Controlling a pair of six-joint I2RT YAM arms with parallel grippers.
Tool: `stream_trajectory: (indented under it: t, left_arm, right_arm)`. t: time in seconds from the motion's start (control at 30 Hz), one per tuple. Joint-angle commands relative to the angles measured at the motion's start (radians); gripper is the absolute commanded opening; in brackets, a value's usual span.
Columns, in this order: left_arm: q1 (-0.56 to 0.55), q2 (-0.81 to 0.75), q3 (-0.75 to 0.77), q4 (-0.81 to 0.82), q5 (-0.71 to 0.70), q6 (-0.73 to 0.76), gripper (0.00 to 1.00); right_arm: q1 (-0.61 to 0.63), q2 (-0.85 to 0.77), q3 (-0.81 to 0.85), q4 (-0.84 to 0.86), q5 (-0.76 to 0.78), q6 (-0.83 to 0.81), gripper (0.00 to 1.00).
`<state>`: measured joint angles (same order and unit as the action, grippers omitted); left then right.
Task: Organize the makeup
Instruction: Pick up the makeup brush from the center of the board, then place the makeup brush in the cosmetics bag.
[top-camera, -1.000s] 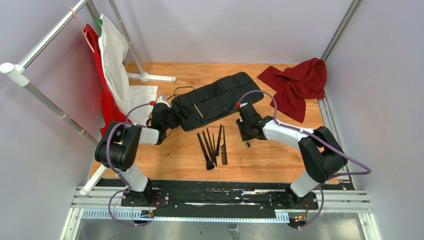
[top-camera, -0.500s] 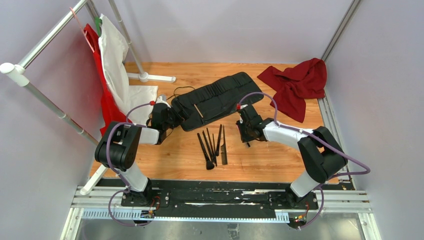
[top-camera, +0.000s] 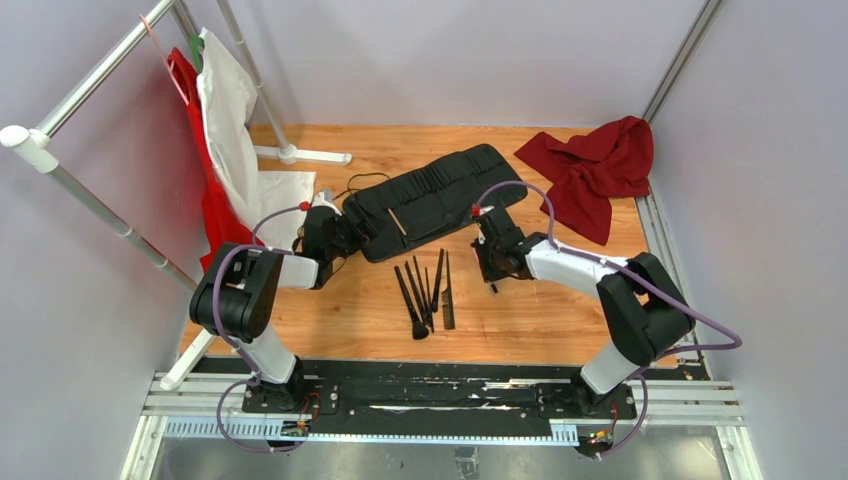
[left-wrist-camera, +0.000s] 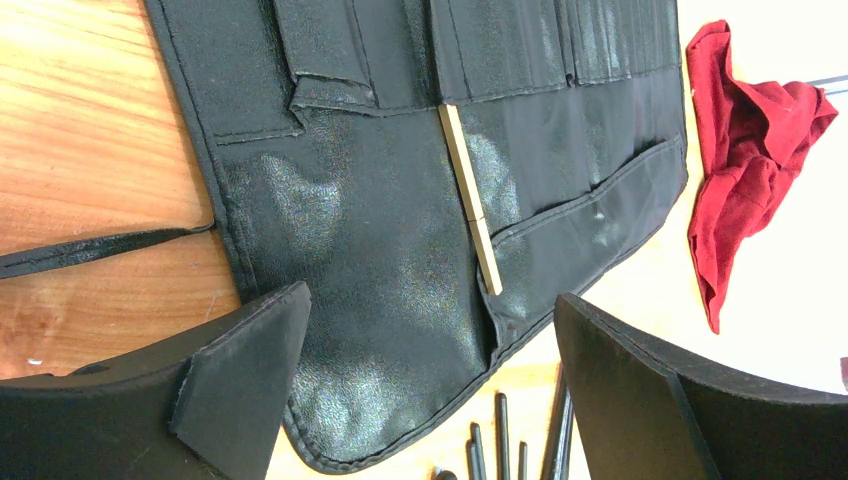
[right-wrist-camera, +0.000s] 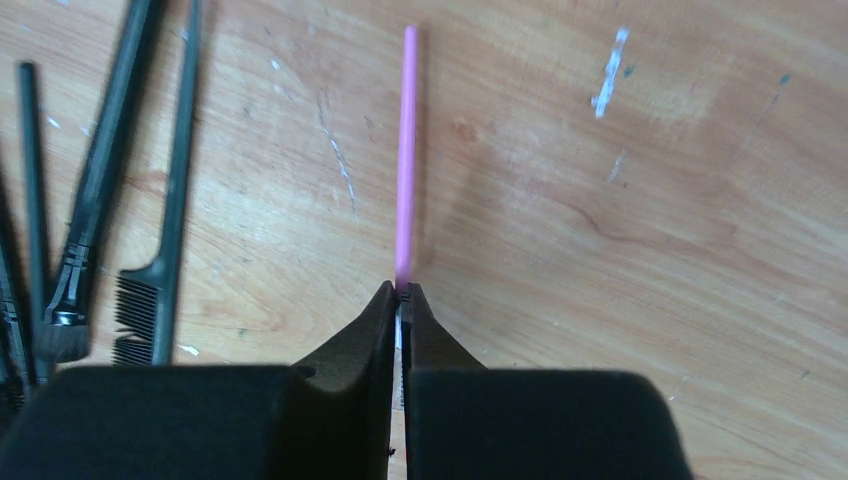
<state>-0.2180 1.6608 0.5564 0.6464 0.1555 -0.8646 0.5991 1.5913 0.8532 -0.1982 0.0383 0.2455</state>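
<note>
Right gripper (right-wrist-camera: 400, 300) is pinched tight on one end of a thin pink handle (right-wrist-camera: 405, 150), a smooth, straight stick that pokes out over the wooden table (right-wrist-camera: 650, 200). The right wrist view shows this pink color best; from the top, the hand hides most of it. That close view also shows white scratches in the wood and a black comb (right-wrist-camera: 160, 270) with fine teeth beside a black brush (right-wrist-camera: 85, 250). The top view shows the whole bunch of black brushes (top-camera: 420, 295) lying between the two arms, just left of the right gripper and near the long black case (top-camera: 435, 195). The left gripper (left-wrist-camera: 430, 310) is wide open, holds nothing, and hangs over the case. Its view shows soft, shiny cloth with sewn pockets and a tan stick (left-wrist-camera: 470, 200) tucked under one. A crumpled red cloth (top-camera: 595, 170) lies far right.
</note>
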Motion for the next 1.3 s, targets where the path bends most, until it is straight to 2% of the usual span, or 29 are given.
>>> stream_trajectory:
  t: [0.0, 0.23, 0.53, 0.73, 1.27]
  left_arm:
    - [0.006, -0.001, -0.004, -0.034, 0.002, 0.006, 0.98]
    - [0.006, -0.002, -0.006, -0.03, 0.001, 0.002, 0.98]
    - [0.007, -0.011, -0.012, -0.03, 0.006, -0.001, 0.98]
    - [0.006, -0.01, -0.012, -0.03, 0.006, -0.001, 0.98]
    - [0.006, -0.003, -0.007, -0.03, 0.007, -0.001, 0.98]
  right_arm:
    - [-0.007, -0.037, 0.114, -0.063, 0.018, -0.036, 0.01]
    - [-0.004, 0.067, 0.326, -0.083, -0.062, -0.059, 0.01]
    - [0.004, 0.319, 0.609, -0.087, -0.195, -0.06, 0.0]
    - [0.02, 0.469, 0.796, -0.155, -0.243, -0.07, 0.01]
    - [0.028, 0.645, 1.033, -0.324, -0.286, -0.094, 0.01]
